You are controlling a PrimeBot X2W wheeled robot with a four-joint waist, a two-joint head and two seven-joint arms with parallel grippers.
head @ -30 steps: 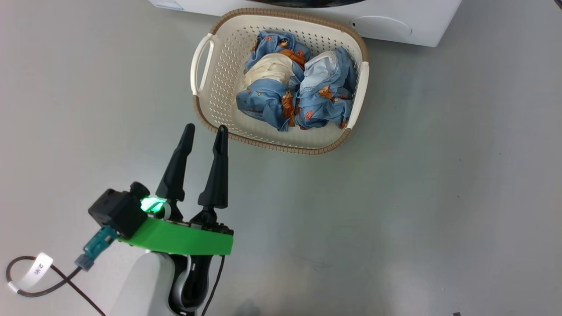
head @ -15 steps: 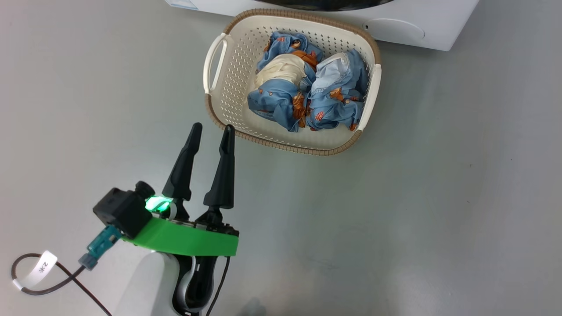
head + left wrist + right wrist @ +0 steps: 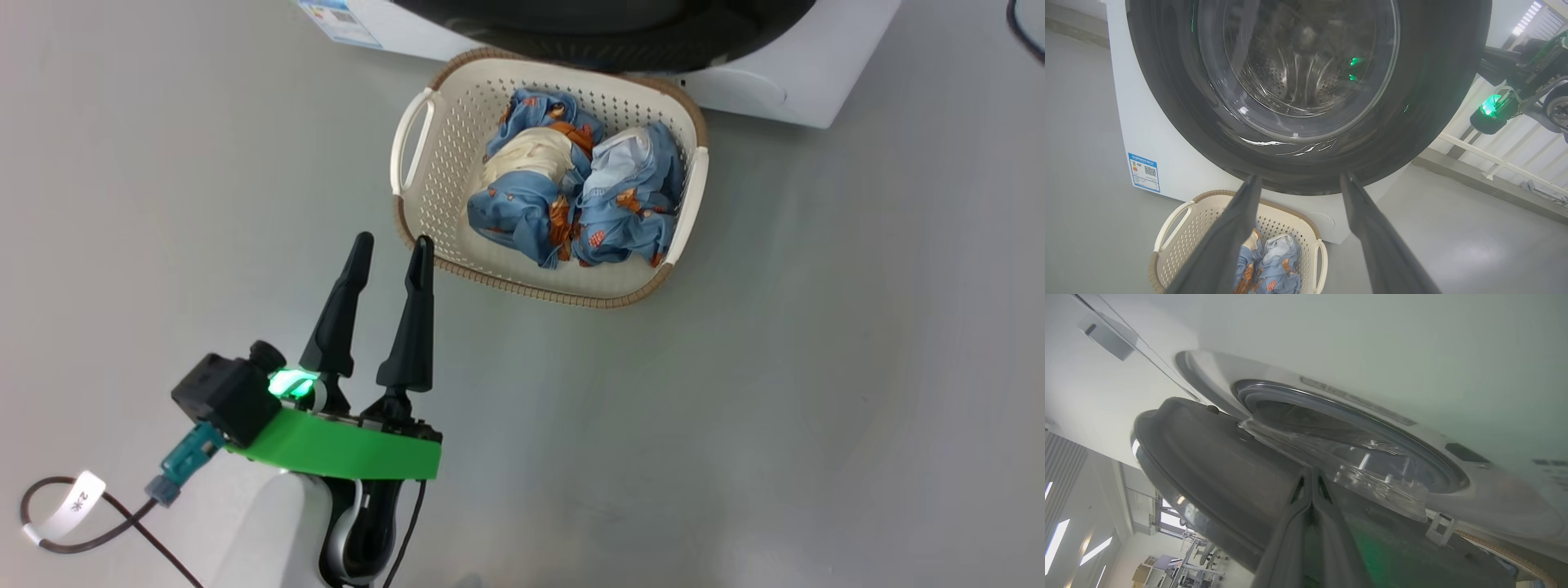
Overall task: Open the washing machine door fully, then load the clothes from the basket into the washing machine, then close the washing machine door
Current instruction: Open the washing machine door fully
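Note:
The cream basket point(image 3: 441, 188) stands on the floor against the white washing machine point(image 3: 784, 73), with the blue patterned clothes point(image 3: 571, 196) bundled inside. The black-rimmed washing machine door point(image 3: 620, 45) hangs over the basket's far rim. My left gripper point(image 3: 391, 242) is open and empty, just short of the basket's near left corner. In the left wrist view it point(image 3: 1299, 181) points at the door point(image 3: 1437, 102) above the basket point(image 3: 1180, 241). My right gripper point(image 3: 1311, 473) is shut, its tips at the inner face of the ajar door point(image 3: 1208, 469) beside the glass bowl point(image 3: 1363, 465).
Grey floor lies all around the basket. A dark cable with a white tag point(image 3: 73, 506) trails at the lower left. A blue label point(image 3: 1144, 171) marks the washer's lower left corner. White railings point(image 3: 1494, 163) stand to the washer's right.
The head camera has shifted, so basket and washer sit lower and further right. More of the black door now shows over the basket. My left gripper holds its pose.

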